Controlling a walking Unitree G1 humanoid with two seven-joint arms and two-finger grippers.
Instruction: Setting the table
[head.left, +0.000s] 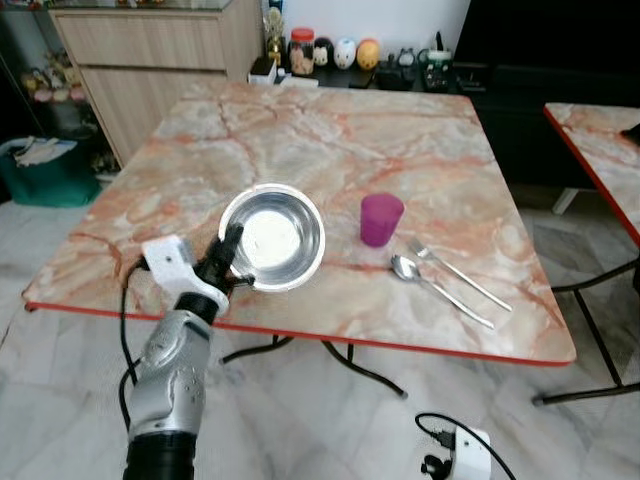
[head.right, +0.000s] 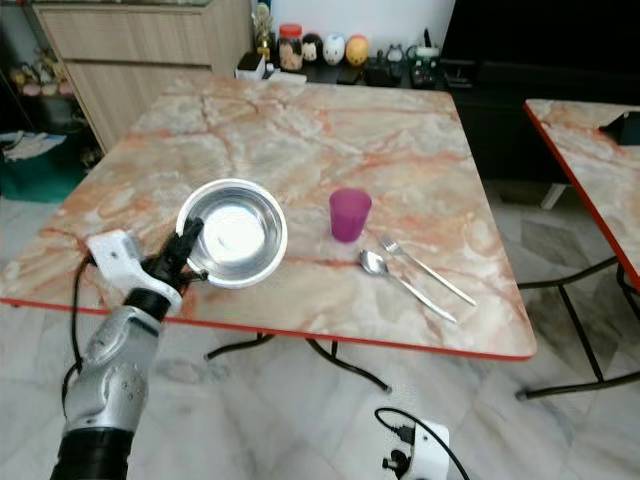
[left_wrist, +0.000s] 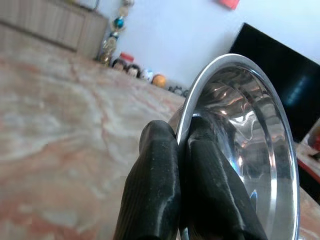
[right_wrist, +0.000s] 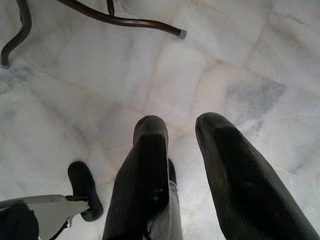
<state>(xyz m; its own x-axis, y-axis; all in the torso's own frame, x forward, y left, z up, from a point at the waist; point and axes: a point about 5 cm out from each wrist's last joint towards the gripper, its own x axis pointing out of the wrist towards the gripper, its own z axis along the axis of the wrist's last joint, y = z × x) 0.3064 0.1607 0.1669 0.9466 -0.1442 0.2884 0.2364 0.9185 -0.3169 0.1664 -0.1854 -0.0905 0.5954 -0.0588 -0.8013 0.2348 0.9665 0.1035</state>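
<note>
I have the bowl (head.left: 272, 237) pinched by its rim in the left gripper (head.left: 229, 252), lower left of centre in the left eye view, so I judge the step in hand to be placing the bowl in its setting; the cup (head.left: 381, 219) stands just right of it at mid-frame, and the spoon (head.left: 438, 288) and fork (head.left: 458, 274) lie side by side further right, toward the lower right of the table (head.left: 300, 130), so the setting looks partly laid already. In the left wrist view the two fingers (left_wrist: 155, 190) are closed on the near rim of the bowl, one on the outside wall and one inside, the metal edge running up between them; the bowl sits tilted in that view, and I cannot tell whether its base is touching the table or held just clear of it. As I read it, the next move calls for getting the bowl flat on the table beside the cup, then parting the fingers and drawing the arm back toward the lower left without dragging the rim; the thin steel could slip or ring against the marble if I let go while it is tilted. The right gripper (right_wrist: 187, 175) hangs idle over the floor (right_wrist: 240, 60), its fingers apart with nothing between them.
</note>
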